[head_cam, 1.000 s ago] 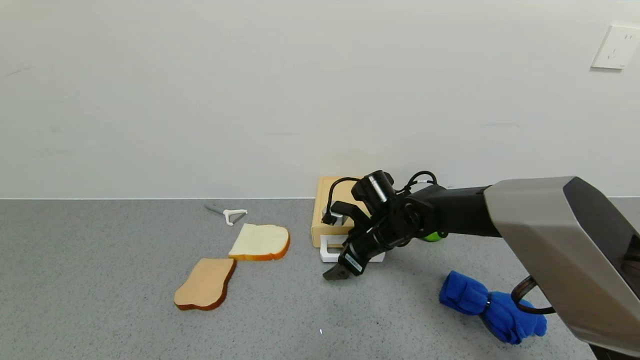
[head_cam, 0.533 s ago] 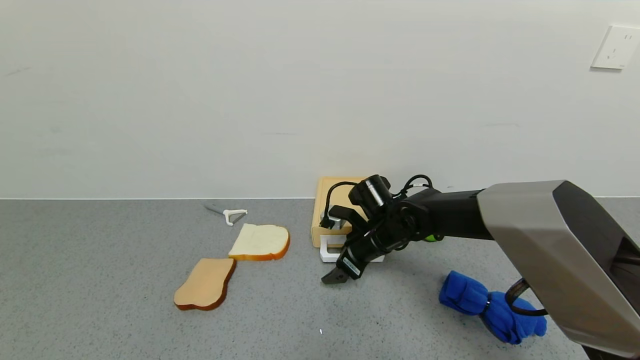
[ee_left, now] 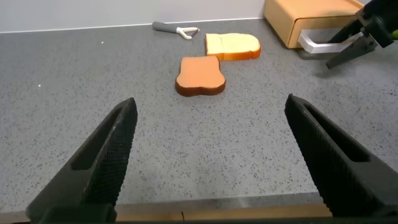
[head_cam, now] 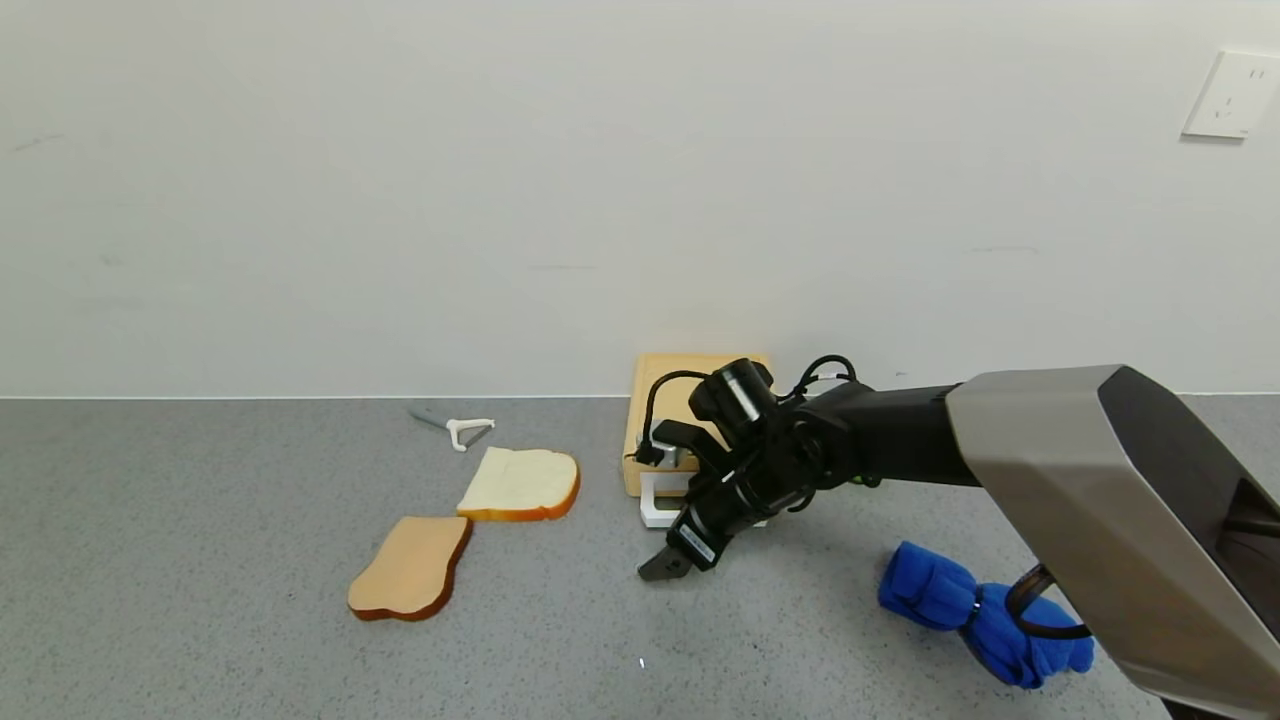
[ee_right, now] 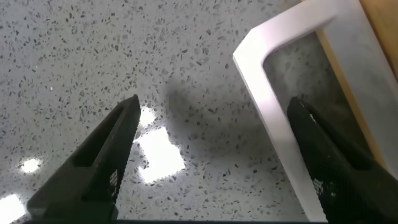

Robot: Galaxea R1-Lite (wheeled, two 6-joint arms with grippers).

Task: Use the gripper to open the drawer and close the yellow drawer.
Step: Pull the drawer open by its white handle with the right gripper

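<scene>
The pale yellow-tan drawer (head_cam: 690, 395) stands against the wall, with its white loop handle (head_cam: 655, 500) facing me. My right gripper (head_cam: 668, 560) is open and low over the table at the handle's front. In the right wrist view the gripper (ee_right: 212, 102) straddles the handle's front bar (ee_right: 273, 87), one finger on the loop side and one outside, the loop-side finger touching it. The drawer (ee_left: 305, 18) and the right gripper (ee_left: 351, 50) also show in the left wrist view. My left gripper (ee_left: 210, 106) is open and empty, parked near the table's front edge.
Two bread slices (head_cam: 520, 483) (head_cam: 410, 567) lie to the left of the drawer. A white peeler (head_cam: 462, 428) lies behind them near the wall. A blue cloth (head_cam: 975, 612) lies at the right under my right arm. The grey speckled table (head_cam: 200, 600) ends at the wall.
My right gripper has moved down and a little to the left, closer to the table in front of the handle. The drawer and the other things have not moved.
</scene>
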